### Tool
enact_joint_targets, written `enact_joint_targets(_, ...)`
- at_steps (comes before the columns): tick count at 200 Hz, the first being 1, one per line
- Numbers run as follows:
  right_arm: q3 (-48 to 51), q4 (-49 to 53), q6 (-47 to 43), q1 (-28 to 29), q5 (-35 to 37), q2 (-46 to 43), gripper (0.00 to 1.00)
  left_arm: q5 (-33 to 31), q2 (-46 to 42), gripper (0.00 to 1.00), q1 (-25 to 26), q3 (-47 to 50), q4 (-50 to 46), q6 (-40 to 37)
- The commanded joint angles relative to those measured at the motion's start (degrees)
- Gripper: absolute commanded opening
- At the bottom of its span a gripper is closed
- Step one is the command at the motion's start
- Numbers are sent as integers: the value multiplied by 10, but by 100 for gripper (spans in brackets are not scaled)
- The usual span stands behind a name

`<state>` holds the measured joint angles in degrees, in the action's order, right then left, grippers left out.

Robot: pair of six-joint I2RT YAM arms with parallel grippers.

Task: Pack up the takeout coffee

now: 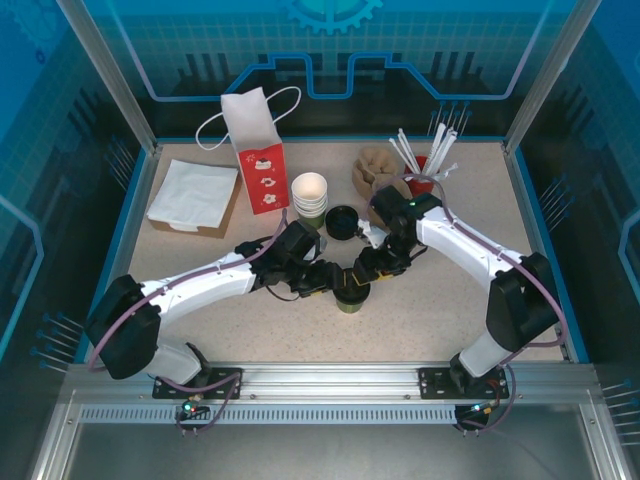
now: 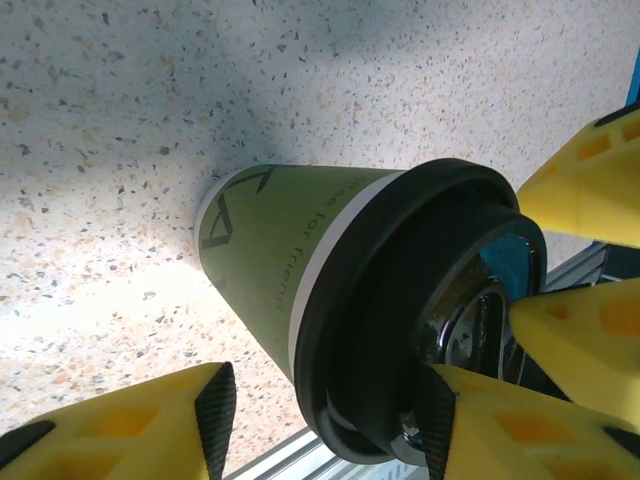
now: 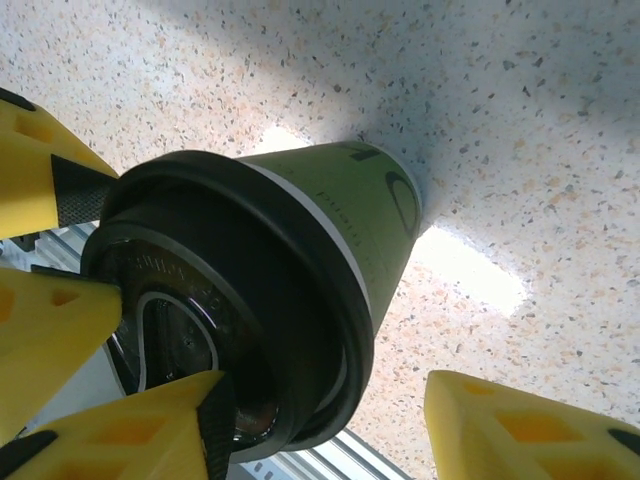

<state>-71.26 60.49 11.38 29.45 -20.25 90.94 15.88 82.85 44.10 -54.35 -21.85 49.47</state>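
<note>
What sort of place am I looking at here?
Probably a robot test cell staged as a coffee counter: aluminium frame with blue panels, two bolted-down arms, plus paper bag, cups and straws.

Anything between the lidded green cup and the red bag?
Yes. The left arm's wrist lies across the straight line from the cup to the red bag, and the stack of white cups stands just beside it. A lift-over looks likely.

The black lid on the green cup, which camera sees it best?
The right wrist camera: the lid is close, showing its top and rim. The left wrist camera sees it mostly side-on. The top camera shows just a tiny dark spot on the cup.
</note>
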Motion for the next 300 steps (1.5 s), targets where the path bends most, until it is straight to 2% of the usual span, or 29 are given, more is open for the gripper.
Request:
enact_joint_targets(1, -14, -19, 19, -13, -2, -35, 63, -14, -5, 63, 6, -19, -43, -6)
enact_joint_targets(44, 47, -66, 40, -49, -48, -100, 82, -35, -21, 83, 3, -38, -40, -11)
enact_joint_targets(89, 129, -107, 69, -67, -165, -128, 86, -112, -83, 95, -19, -40, -69, -32)
enact_joint_targets(118, 164, -131, 85, -60, -185, -121, 85, -134, -127, 97, -48, -27, -83, -33)
enact_joint_targets(154, 159, -152, 87, -50, -207, -96, 85, -138, -156, 97, -70, -18, -103, -37)
enact_joint_targets(300, 33, -180, 61, -27, -245, 40, 83, -149, -195, 98, -89, 13, -140, -11)
